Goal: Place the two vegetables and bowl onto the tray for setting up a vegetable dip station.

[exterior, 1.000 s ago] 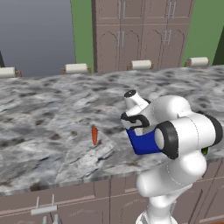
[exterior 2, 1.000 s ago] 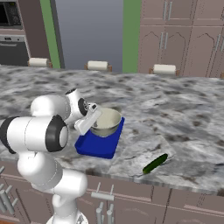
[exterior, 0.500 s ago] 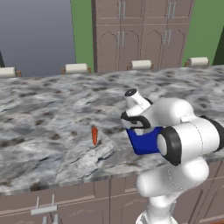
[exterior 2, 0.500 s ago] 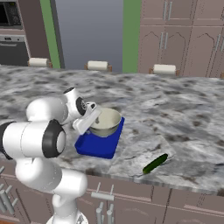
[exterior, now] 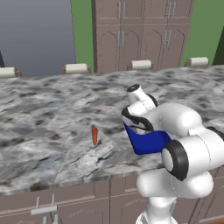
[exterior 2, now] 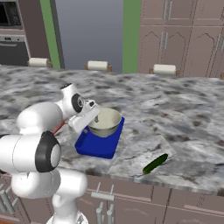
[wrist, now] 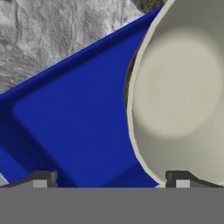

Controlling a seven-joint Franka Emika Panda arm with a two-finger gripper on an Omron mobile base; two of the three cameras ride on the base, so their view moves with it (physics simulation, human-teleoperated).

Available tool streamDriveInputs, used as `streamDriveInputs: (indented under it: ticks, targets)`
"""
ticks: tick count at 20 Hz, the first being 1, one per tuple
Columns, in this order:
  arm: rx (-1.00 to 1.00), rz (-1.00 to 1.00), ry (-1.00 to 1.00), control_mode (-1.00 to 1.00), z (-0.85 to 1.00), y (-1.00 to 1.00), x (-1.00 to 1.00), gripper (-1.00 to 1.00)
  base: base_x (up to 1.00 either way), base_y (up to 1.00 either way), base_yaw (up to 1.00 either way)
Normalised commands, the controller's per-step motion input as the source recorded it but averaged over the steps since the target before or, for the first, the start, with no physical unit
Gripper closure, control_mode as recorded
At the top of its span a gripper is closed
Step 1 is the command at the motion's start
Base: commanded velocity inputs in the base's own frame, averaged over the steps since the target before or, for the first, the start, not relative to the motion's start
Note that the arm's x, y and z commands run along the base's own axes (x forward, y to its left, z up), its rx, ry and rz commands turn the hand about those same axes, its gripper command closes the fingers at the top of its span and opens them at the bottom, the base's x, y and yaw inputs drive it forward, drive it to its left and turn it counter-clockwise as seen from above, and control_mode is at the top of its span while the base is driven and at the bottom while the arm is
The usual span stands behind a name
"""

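Bowl point(exterior 2: 105, 123) on tray point(exterior 2: 98, 145); cucumber point(exterior 2: 155, 163) apart.

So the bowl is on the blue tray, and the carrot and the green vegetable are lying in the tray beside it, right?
Not quite. The bowl does sit on the blue tray, but the vegetables are not in it. In the right base view the green vegetable lies on the counter right of the tray; in the left base view the carrot lies on the counter to its left.
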Motion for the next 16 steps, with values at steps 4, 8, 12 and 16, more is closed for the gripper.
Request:
streamDriveInputs:
  ticks: [4,8,12,16]
  targets:
    - [0.06,-0.20,0.00,-1.00,0.31,-0.10,-0.35,-1.00,0.00,0.00,0.00]
    - [0.06,-0.21,-0.10,-1.00,0.26,-0.14,-0.41,-1.00,0.00,0.00,0.00]
    - [0.05,-0.23,-0.14,-1.00,0.25,-0.17,-0.35,-1.00,0.00,0.00,0.00]
    - [0.05,-0.19,-0.13,-1.00,0.25,-0.26,-0.38,-1.00,0.00,0.00,0.00]
